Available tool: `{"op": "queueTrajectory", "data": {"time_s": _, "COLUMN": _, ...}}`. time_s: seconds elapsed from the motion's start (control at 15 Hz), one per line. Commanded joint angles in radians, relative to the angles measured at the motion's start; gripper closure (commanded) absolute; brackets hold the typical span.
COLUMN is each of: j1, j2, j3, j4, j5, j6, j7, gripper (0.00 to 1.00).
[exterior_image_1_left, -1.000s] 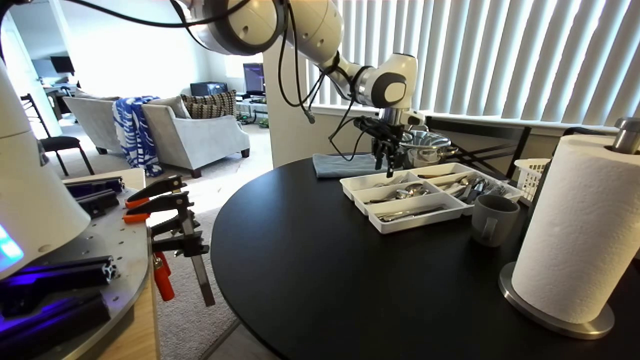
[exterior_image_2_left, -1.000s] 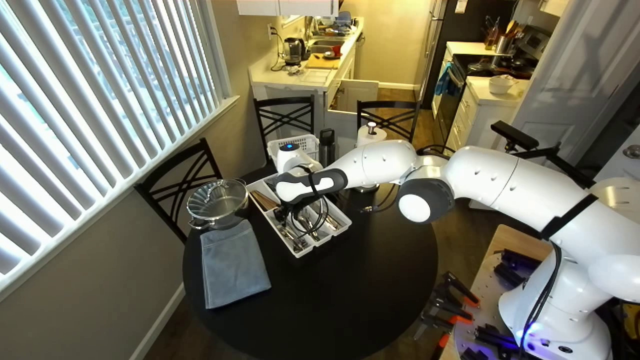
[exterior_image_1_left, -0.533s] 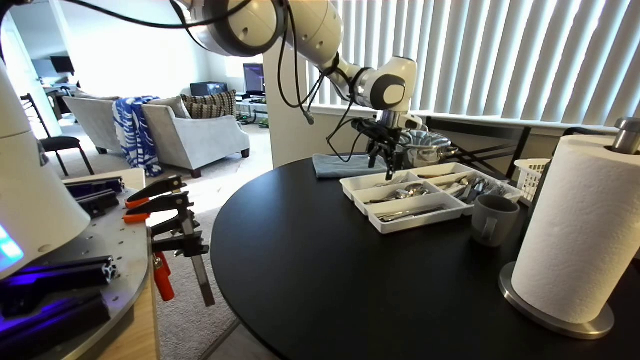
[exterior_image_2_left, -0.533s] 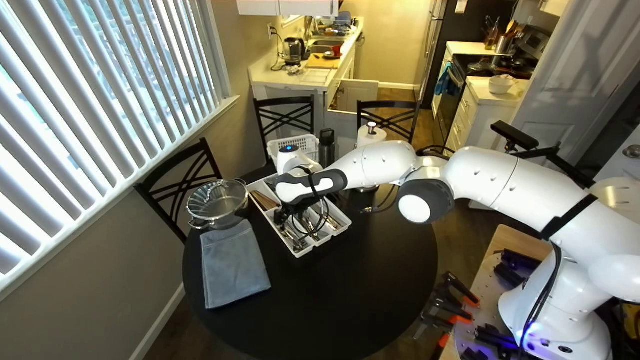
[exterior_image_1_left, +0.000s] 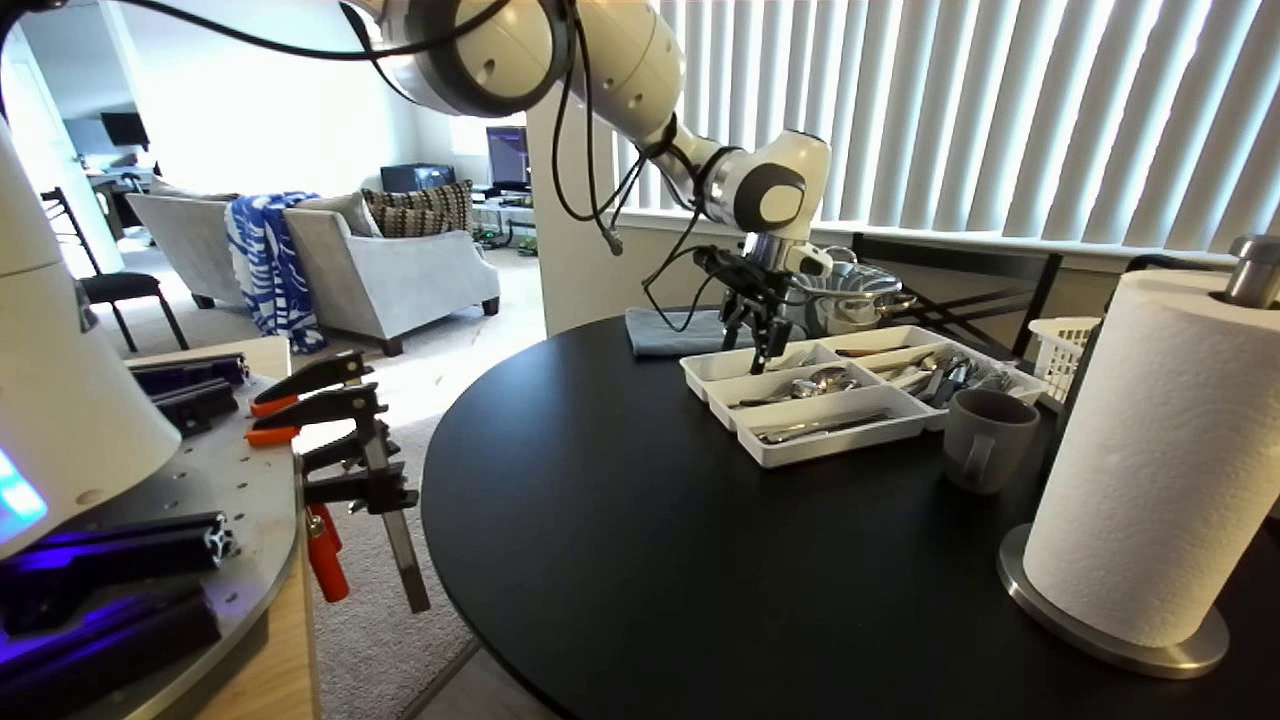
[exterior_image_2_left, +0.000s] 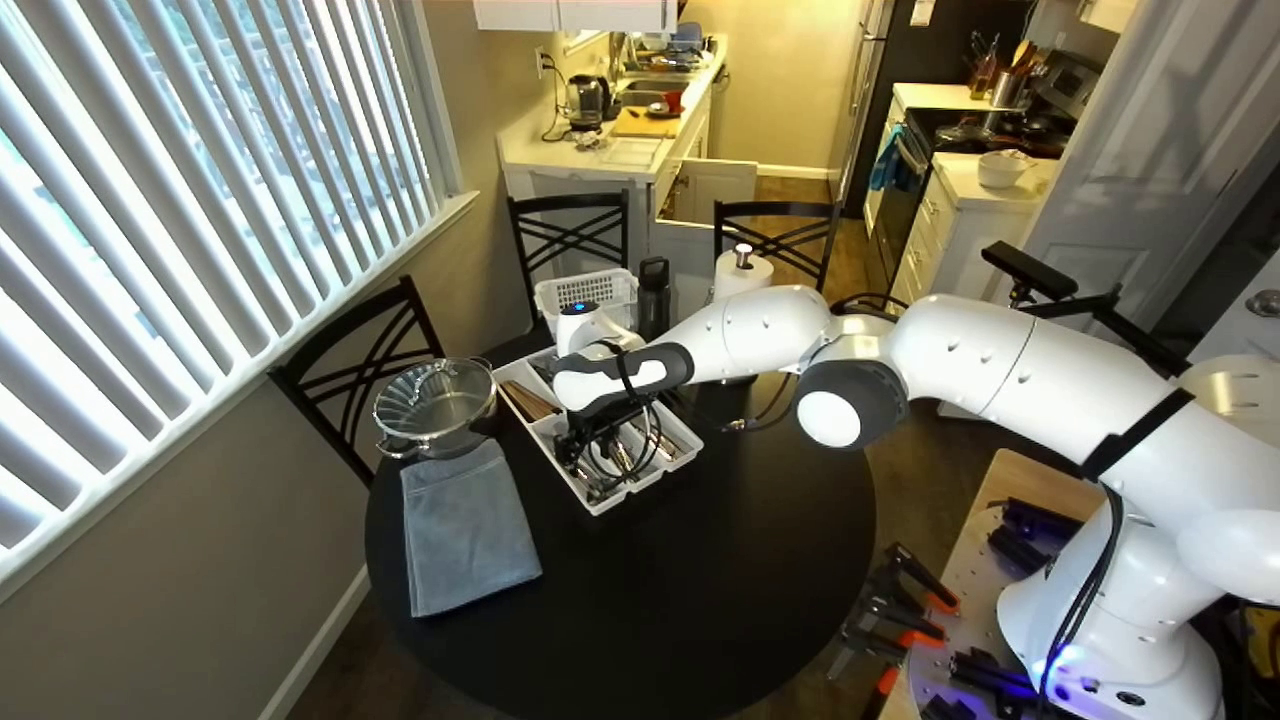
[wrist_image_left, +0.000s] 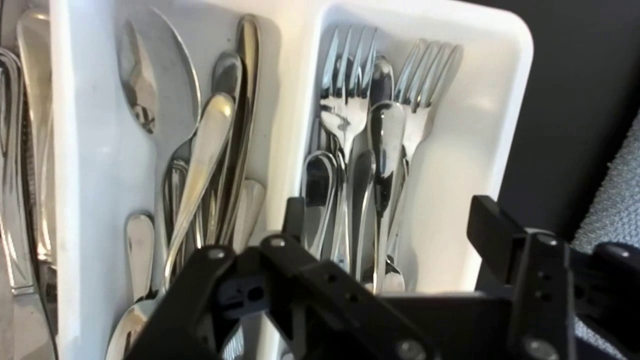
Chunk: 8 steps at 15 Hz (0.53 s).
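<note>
In an exterior view, the gripper (exterior_image_1_left: 745, 358) is sinking lower. In an exterior view, it is hovering over the cutlery tray (exterior_image_2_left: 648, 480). In the wrist view, empty jaws are standing wide, drawing nearer the forks (wrist_image_left: 350, 112) lying in an end compartment (wrist_image_left: 455, 200).

In an exterior view, the tool (exterior_image_1_left: 743, 358) was found lower than one second prior, having descended closer to the white cutlery tray (exterior_image_1_left: 850, 437). Its fingers (wrist_image_left: 492, 230) were noted as spread wider apart. The arm's wrist (exterior_image_1_left: 780, 190) had dropped likewise, and the end of the hanging cable (exterior_image_1_left: 613, 243) had shifted slightly downward.
</note>
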Motion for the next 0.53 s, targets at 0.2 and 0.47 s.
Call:
{"op": "queueTrajectory", "data": {"time_s": 0.2, "j1": 0.009, "j2": 0.000, "j3": -0.029, "j4": -0.050, "j5": 0.013, "j6": 0.113, "j7": -0.004, "gripper": 0.11}}
{"op": "queueTrajectory", "data": {"time_s": 0.47, "j1": 0.008, "j2": 0.000, "j3": -0.027, "j4": -0.070, "j5": 0.012, "j6": 0.175, "j7": -0.018, "gripper": 0.29}}
